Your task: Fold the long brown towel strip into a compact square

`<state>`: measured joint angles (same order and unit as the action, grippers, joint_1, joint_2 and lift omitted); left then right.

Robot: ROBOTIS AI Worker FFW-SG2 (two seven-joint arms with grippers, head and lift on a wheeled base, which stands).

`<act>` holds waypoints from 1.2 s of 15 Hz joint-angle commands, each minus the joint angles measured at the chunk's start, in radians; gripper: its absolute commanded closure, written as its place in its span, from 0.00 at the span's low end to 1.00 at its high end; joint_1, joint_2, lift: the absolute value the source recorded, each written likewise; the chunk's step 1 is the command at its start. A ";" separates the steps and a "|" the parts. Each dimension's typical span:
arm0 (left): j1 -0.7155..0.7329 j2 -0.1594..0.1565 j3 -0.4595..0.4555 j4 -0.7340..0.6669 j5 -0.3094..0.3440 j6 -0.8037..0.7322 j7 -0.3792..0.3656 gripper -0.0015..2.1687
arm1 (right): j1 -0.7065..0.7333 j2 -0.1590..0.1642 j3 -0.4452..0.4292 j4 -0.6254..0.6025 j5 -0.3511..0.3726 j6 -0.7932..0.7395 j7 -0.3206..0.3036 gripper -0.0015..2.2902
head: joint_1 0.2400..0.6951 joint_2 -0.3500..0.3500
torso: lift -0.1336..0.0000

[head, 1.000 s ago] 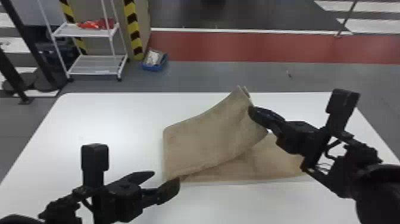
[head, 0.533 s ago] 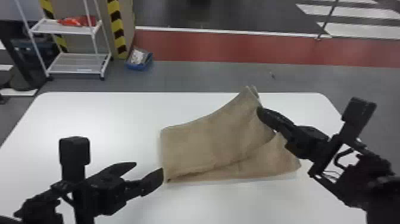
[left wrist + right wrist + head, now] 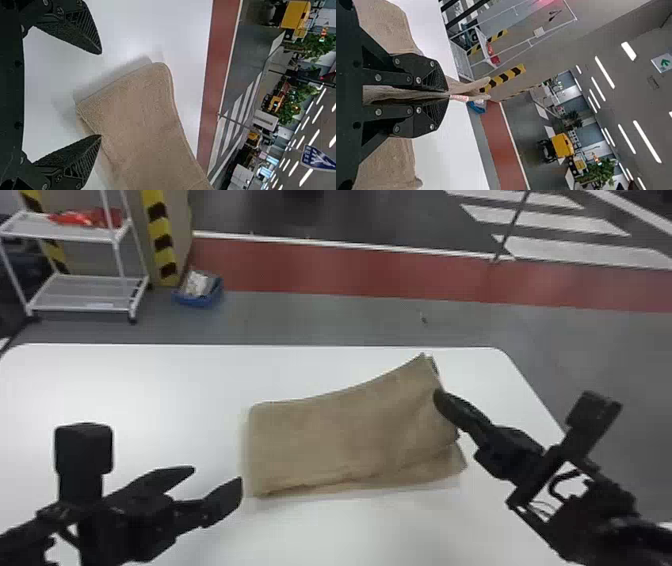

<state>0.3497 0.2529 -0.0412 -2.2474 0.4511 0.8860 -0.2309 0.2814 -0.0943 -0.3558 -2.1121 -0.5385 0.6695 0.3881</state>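
The brown towel (image 3: 345, 435) lies on the white desk (image 3: 125, 390) in a long, layered form, its long axis running roughly from the robot's left to its right, between the two arms. Its left end rests low on the surface, while its right end rises to a peak at the far corner, where the right tool (image 3: 448, 94) has it. That tool's fingers are closed together on the layers, and some cloth sticks out past the tips. The right arm comes at the cloth from the near right, so the raised end is clearly its to move. The left tool (image 3: 217, 475) is well parted and has hold of nothing, its tips just beside the towel's near left corner; whether one finger touches the edge there, he cannot tell. The move seems to turn on that line between the tools: the gripped end lies to the right of the resting end, so a fold towards a square would likely carry it leftward, along the long axis. The left tool, nearer the resting end, appears well placed to steady that corner, though the lifted cloth could pull it askew.
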 commanded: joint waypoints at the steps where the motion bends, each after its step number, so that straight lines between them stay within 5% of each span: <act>1: 0.000 -0.001 -0.014 0.000 -0.012 0.000 0.001 0.07 | 0.016 0.002 -0.025 0.038 -0.012 -0.038 0.000 0.44 | 1.00 0.23 | 0.07; 4: 0.000 0.000 -0.032 -0.001 -0.023 -0.003 0.002 0.07 | 0.008 -0.004 -0.051 0.113 -0.012 -0.078 0.000 0.44 | 1.00 0.17 | 0.07; 10: 0.000 0.005 -0.052 -0.008 -0.045 0.000 0.016 0.07 | -0.119 -0.016 -0.025 0.276 0.097 -0.020 -0.020 0.44 | 1.00 0.10 | 0.07; 18: -0.052 0.009 -0.063 0.026 -0.057 0.000 0.028 0.07 | -0.019 -0.004 -0.014 -0.040 -0.012 0.192 -0.086 0.44 | 1.00 0.17 | 0.07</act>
<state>0.3123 0.2622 -0.1008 -2.2350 0.3962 0.8859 -0.2024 0.2520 -0.0989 -0.3645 -2.1023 -0.5303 0.8165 0.3130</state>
